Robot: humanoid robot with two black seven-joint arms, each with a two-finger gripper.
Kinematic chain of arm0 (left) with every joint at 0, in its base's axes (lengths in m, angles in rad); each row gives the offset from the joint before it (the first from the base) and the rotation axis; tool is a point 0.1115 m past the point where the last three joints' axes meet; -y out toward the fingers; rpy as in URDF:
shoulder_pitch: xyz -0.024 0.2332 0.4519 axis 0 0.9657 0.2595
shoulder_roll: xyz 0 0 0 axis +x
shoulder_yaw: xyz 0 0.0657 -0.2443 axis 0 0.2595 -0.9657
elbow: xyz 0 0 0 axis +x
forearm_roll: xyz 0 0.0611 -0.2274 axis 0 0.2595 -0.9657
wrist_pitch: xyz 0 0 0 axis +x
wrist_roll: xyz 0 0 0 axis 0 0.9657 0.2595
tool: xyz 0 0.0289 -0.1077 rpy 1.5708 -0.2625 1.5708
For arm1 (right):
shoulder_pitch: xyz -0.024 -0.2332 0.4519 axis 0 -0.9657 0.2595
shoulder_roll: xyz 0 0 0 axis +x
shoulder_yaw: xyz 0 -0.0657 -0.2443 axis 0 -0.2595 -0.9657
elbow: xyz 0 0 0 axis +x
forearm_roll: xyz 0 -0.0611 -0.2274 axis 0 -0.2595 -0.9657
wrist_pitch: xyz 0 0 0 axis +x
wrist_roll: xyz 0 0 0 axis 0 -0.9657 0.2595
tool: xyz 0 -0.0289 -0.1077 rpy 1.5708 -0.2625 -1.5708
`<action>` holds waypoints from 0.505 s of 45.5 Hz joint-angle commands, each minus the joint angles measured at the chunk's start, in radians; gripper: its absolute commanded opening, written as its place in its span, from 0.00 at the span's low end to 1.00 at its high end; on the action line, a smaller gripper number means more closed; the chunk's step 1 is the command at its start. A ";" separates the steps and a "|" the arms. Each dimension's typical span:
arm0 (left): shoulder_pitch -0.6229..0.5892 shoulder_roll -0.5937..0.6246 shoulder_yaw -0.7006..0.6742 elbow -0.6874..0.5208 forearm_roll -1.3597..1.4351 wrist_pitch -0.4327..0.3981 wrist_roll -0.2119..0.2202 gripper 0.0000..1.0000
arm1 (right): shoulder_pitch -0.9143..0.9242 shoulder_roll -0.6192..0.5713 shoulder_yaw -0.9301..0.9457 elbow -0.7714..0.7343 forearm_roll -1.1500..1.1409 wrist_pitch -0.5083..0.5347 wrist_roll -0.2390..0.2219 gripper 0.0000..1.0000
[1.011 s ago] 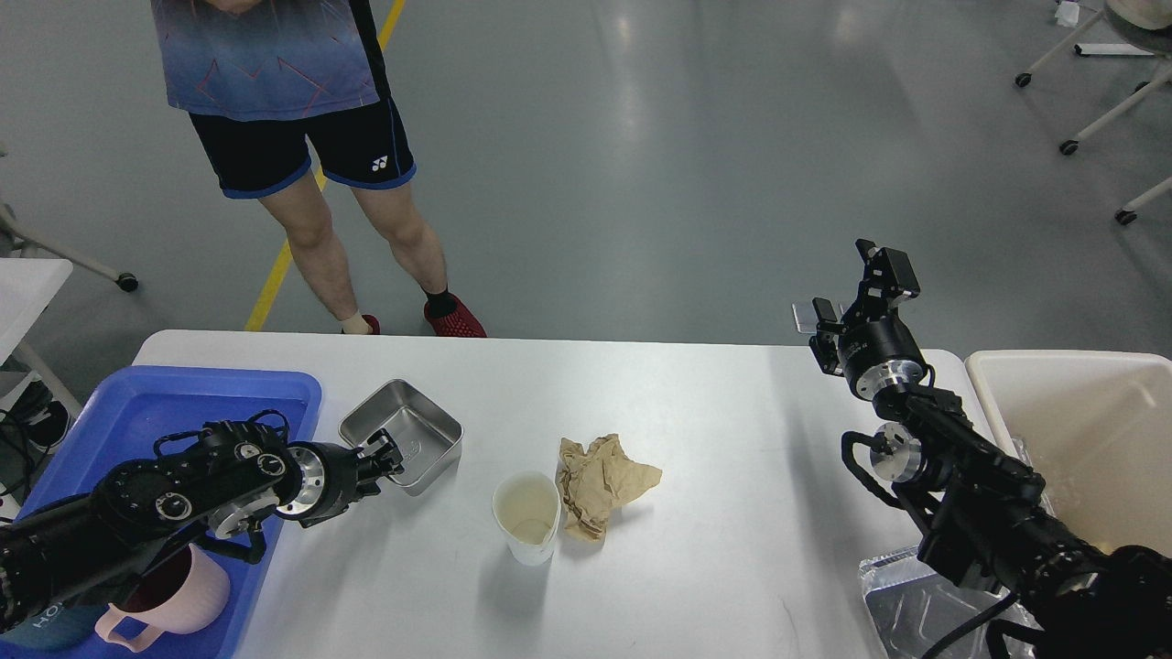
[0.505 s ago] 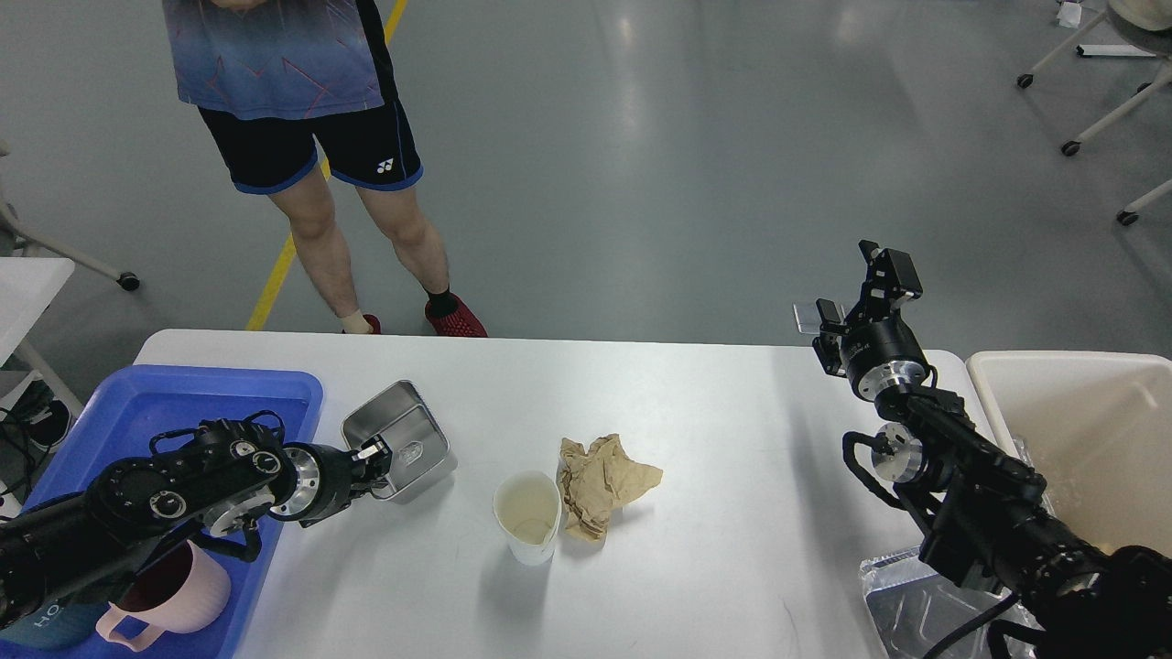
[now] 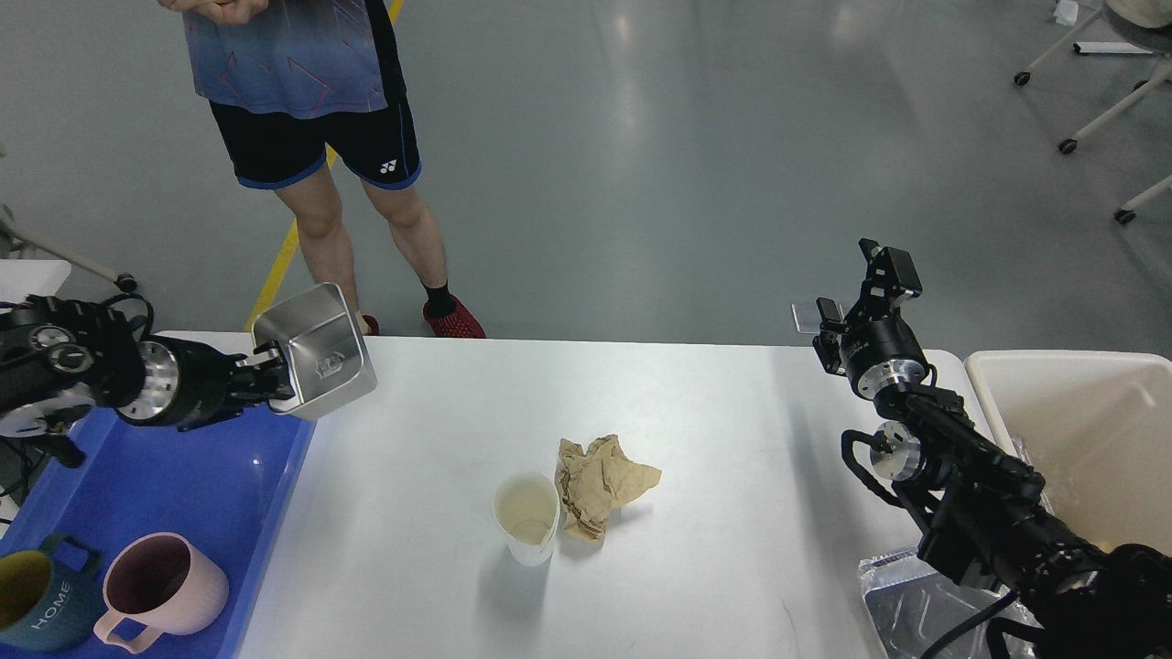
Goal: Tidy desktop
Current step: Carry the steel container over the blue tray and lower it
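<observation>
The white desktop [image 3: 714, 430] fills the lower view. My left gripper [image 3: 267, 383] is shut on the rim of a square steel tin [image 3: 316, 351] and holds it tilted in the air above the blue tray's right edge. A white paper cup [image 3: 526, 515] stands mid-table, with crumpled brown paper [image 3: 600, 482] touching its right side. My right gripper [image 3: 861, 293] is raised above the table's far right edge, open and empty.
A blue tray [image 3: 183, 485] at the left holds a pink mug [image 3: 156, 586] and a dark teal mug [image 3: 37, 604]. A cream bin [image 3: 1090, 439] stands at the right, a foil tray [image 3: 916, 604] below my right arm. A person [image 3: 320, 137] stands behind the table.
My left gripper lifted the steel tin off the table and carried it up and left, over the blue tray's edge. The right arm has not moved. The person shifted slightly.
</observation>
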 commanded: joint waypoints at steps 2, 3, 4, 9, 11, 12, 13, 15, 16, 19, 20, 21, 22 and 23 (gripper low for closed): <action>-0.012 0.222 -0.006 -0.216 0.001 -0.043 0.001 0.00 | -0.001 0.000 0.000 0.000 0.000 0.000 0.000 1.00; -0.012 0.253 -0.009 -0.233 0.001 -0.058 -0.001 0.00 | -0.001 0.000 0.000 0.000 0.000 0.000 0.000 1.00; -0.013 0.279 -0.012 -0.244 0.001 -0.072 -0.001 0.00 | -0.001 0.000 0.000 0.000 0.000 0.000 0.000 1.00; -0.015 0.415 -0.050 -0.259 -0.002 -0.155 -0.007 0.00 | -0.002 0.000 0.000 0.000 0.000 0.000 0.000 1.00; -0.015 0.454 -0.067 -0.265 -0.003 -0.179 -0.010 0.00 | -0.001 0.000 0.000 0.000 0.000 -0.002 0.000 1.00; -0.015 0.474 -0.075 -0.268 -0.003 -0.193 -0.013 0.00 | -0.001 0.000 0.000 0.000 -0.001 -0.002 0.002 1.00; -0.015 0.494 -0.084 -0.271 -0.003 -0.205 -0.015 0.00 | -0.001 0.000 0.000 0.000 -0.001 -0.002 0.000 1.00; -0.015 0.527 -0.102 -0.273 -0.006 -0.228 -0.015 0.00 | 0.001 0.000 0.000 0.000 0.000 -0.002 0.000 1.00; -0.015 0.543 -0.111 -0.277 -0.011 -0.238 -0.015 0.00 | 0.001 0.000 0.000 0.000 0.000 -0.002 0.000 1.00; -0.015 0.584 -0.136 -0.285 -0.037 -0.264 -0.016 0.00 | 0.002 0.001 0.000 0.000 0.000 -0.003 0.000 1.00; -0.015 0.595 -0.142 -0.285 -0.048 -0.270 -0.015 0.00 | 0.002 0.001 0.000 0.000 -0.001 -0.003 0.000 1.00; -0.015 0.606 -0.145 -0.285 -0.056 -0.276 -0.015 0.00 | 0.004 0.001 0.000 0.000 0.000 -0.003 0.000 1.00; -0.015 0.615 -0.150 -0.285 -0.062 -0.279 -0.015 0.00 | 0.004 0.001 0.000 0.000 0.000 -0.003 0.000 1.00; -0.016 0.620 -0.151 -0.285 -0.066 -0.281 -0.015 0.00 | 0.004 0.001 0.000 0.000 0.000 -0.003 0.000 1.00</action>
